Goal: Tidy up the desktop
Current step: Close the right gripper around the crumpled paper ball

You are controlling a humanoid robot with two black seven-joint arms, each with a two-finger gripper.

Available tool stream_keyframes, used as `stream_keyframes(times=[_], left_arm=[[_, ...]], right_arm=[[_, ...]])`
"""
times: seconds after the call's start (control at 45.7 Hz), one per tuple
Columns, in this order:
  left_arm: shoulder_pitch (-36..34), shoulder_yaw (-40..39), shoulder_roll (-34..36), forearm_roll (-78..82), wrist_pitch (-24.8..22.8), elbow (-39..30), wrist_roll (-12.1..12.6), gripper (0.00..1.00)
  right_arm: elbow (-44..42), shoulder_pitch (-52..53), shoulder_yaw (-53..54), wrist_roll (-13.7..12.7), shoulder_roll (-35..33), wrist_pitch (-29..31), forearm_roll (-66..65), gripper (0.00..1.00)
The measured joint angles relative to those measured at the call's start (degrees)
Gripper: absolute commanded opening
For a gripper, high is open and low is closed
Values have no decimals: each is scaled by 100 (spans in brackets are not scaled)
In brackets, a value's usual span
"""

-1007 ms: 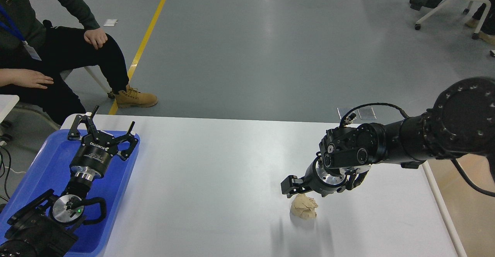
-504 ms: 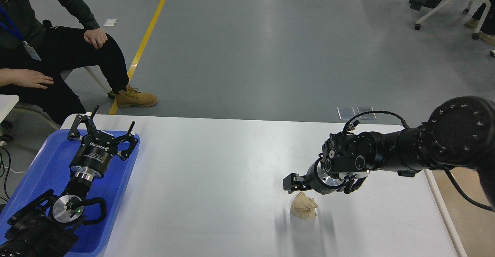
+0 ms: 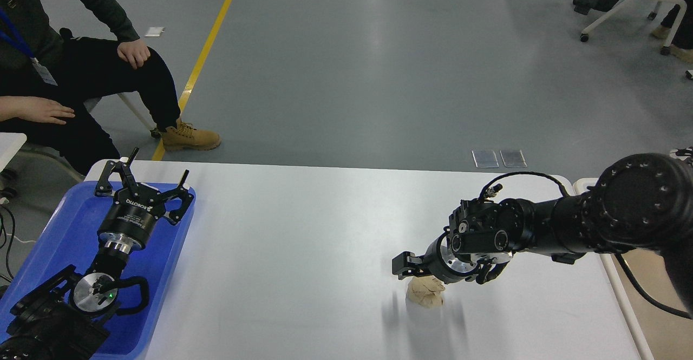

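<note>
Right tool (image 3: 433, 270) spread above crumpled beige wad (image 3: 426, 293), white desktop (image 3: 303, 252)

— Where's the tray (image 3: 65, 224)?
— On the desktop's (image 3: 303, 252) left end, under the left gripper (image 3: 142, 180).
— And the paper wad (image 3: 426, 294)?
— Right of centre, near the front, just below the right gripper (image 3: 433, 265).

Bright, even overhead light; soft glare on the desktop (image 3: 303, 252); sharp focus.
</note>
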Motion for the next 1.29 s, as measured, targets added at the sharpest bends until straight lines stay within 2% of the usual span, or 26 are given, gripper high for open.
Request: stream_keyframes(times=[0.285, 0.438, 0.635, 0.854, 1.139, 1.161, 1.204, 1.226, 1.27, 1.292], left_arm=[[0, 0, 0, 0, 3, 0, 0, 99], [0, 0, 0, 0, 4, 0, 0, 99], [0, 0, 0, 0, 4, 0, 0, 99], [0, 0, 0, 0, 4, 0, 0, 99], [0, 0, 0, 0, 4, 0, 0, 99], [0, 0, 0, 0, 4, 0, 0, 99], [0, 0, 0, 0, 4, 0, 0, 99], [0, 0, 0, 0, 5, 0, 0, 99], [0, 0, 0, 0, 5, 0, 0, 99], [0, 0, 0, 0, 5, 0, 0, 99]], right_arm=[[-17, -141, 90, 0, 0, -64, -36, 100], [-20, -189, 104, 0, 0, -84, -90, 96], [-22, -246, 110, 0, 0, -99, -208, 82], [-17, -307, 110, 10, 0, -108, -367, 78], [-14, -362, 112, 22, 0, -144, -520, 69], [-14, -366, 113, 23, 0, -146, -529, 67], [-14, -372, 115, 24, 0, -148, -539, 52], [-13, -376, 116, 24, 0, -150, -546, 39], [-9, -381, 117, 24, 0, -152, -555, 0], [-6, -384, 117, 24, 0, -152, -562, 0]])
